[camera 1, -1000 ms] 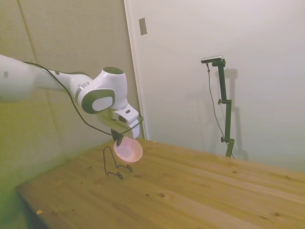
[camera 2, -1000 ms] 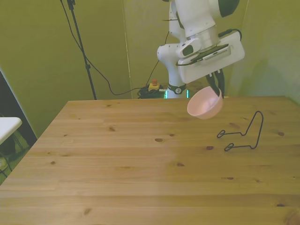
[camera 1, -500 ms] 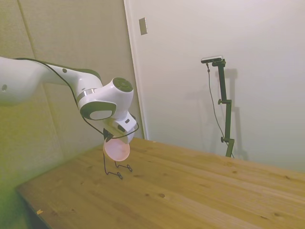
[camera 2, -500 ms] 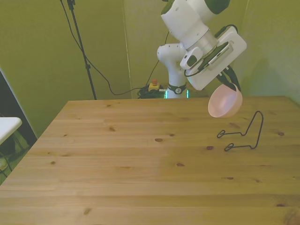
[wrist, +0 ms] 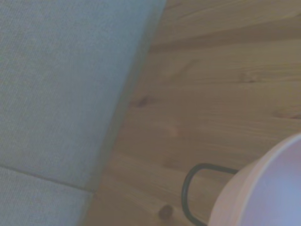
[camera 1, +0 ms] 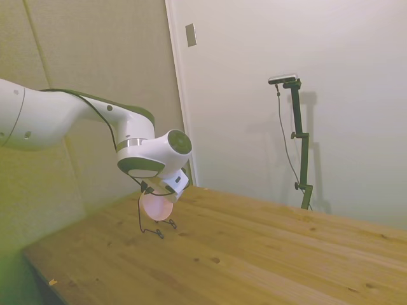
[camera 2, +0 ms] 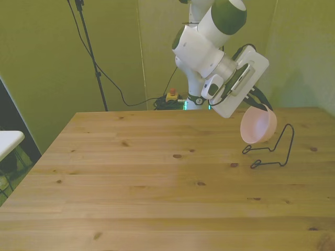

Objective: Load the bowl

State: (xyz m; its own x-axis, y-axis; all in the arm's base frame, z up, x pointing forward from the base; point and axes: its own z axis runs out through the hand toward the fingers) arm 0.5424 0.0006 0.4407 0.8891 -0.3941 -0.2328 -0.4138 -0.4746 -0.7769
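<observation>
The pale pink bowl [camera 2: 257, 126] hangs tilted on its side in the air, held by its rim in my gripper [camera 2: 261, 106], which is shut on it. It hovers just above and beside the thin black wire stand [camera 2: 272, 150] that stands on the table at the front view's right. From the side, the bowl [camera 1: 156, 206] sits under my wrist, right over the wire stand [camera 1: 150, 222]. Close up, the wrist view has the bowl's pink wall [wrist: 263, 193] with a loop of the wire stand [wrist: 188, 193] beneath it.
The wooden table [camera 2: 157, 178] spreads wide toward the front view's left. A padded wall panel [wrist: 61, 94] runs along the table's edge close to the stand. A small dark knot [camera 2: 177, 156] marks the table's middle.
My arm has swung toward the front view's right, carrying the bowl a little closer to the wire stand. The bowl has tipped further onto its side.
</observation>
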